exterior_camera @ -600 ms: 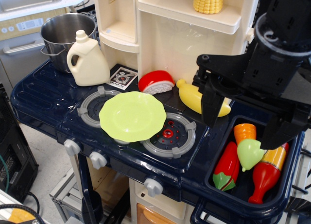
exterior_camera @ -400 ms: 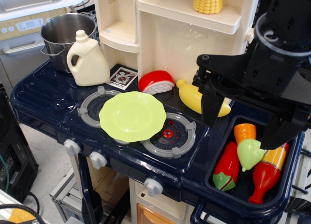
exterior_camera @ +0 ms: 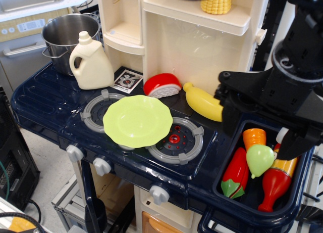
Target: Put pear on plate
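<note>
Observation.image shows the gripper (exterior_camera: 261, 136), fingers spread apart, hanging over the sink bin so it can straddle the pear (exterior_camera: 260, 159) lying there, well apart from the plate (exterior_camera: 138, 121) on the burners.

A cream jug (exterior_camera: 91, 62) and steel pot (exterior_camera: 68, 38) stand far left of the pincer, a yellow banana (exterior_camera: 203, 102) just beside it.

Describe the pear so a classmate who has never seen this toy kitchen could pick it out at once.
Find the dark sink basin right of the stove burners. The pear lies among the toys there, between a red pepper and a ketchup bottle. It alone is pale green and rounded, tapering to a point.
</note>
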`<state>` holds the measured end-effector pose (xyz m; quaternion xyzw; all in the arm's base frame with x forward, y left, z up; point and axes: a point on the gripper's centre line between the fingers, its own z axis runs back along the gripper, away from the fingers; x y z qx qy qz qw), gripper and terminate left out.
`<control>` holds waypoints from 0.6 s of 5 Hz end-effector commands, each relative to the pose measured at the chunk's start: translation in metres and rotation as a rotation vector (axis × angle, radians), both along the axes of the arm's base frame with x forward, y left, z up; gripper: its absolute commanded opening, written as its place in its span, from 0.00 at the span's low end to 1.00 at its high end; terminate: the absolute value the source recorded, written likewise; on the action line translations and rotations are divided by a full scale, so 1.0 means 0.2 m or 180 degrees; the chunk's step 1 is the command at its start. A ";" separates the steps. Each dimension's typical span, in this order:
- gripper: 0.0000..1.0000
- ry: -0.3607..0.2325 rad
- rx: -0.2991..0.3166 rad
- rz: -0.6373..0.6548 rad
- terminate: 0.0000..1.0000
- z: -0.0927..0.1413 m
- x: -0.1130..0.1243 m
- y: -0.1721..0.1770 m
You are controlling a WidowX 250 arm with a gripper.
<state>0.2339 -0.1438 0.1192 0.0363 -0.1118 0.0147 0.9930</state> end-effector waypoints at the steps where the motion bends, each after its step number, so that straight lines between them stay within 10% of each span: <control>1: 1.00 -0.0223 -0.0278 -0.0258 0.00 -0.07 0.15 -0.01; 3: 1.00 -0.0329 -0.0430 -0.0546 0.00 -0.24 0.23 0.01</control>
